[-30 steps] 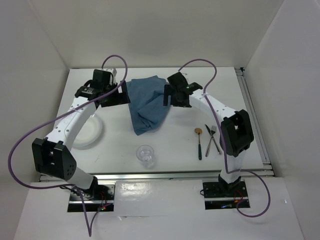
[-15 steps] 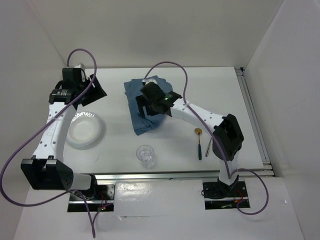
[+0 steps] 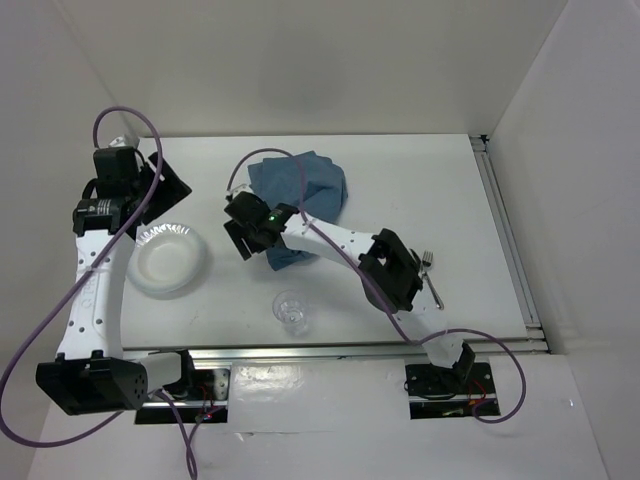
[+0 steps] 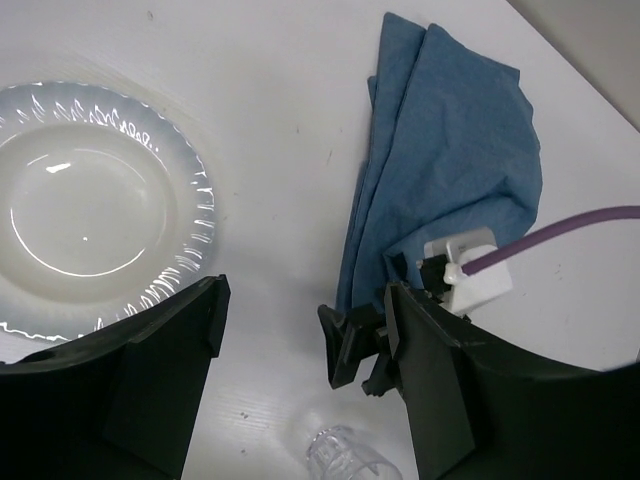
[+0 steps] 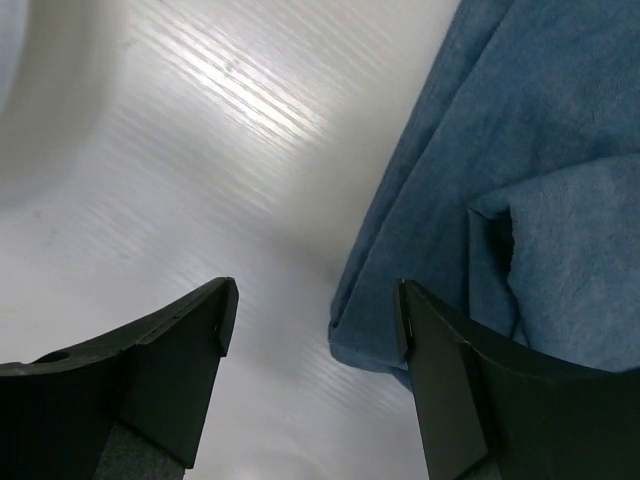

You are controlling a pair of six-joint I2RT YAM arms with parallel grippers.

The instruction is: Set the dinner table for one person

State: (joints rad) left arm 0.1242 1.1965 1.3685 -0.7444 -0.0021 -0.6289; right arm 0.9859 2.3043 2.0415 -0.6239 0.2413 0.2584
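The white dinner table carries a crumpled blue cloth, a white fluted plate at the left and a clear glass near the front. My left gripper hangs open and empty above the plate's far edge; its wrist view shows the plate, the cloth and the glass. My right gripper is open low over the table at the cloth's near-left corner. That corner lies between the jaws, close to the right finger, and is not gripped.
A fork and a knife lie at the right, partly hidden by my right arm's elbow. A metal rail runs along the table's right edge. White walls close in the left, back and right.
My left arm has swung left, off the cloth and over to the plate. My right arm has crossed the cloth to its near-left corner. Both grippers have narrowed a little.
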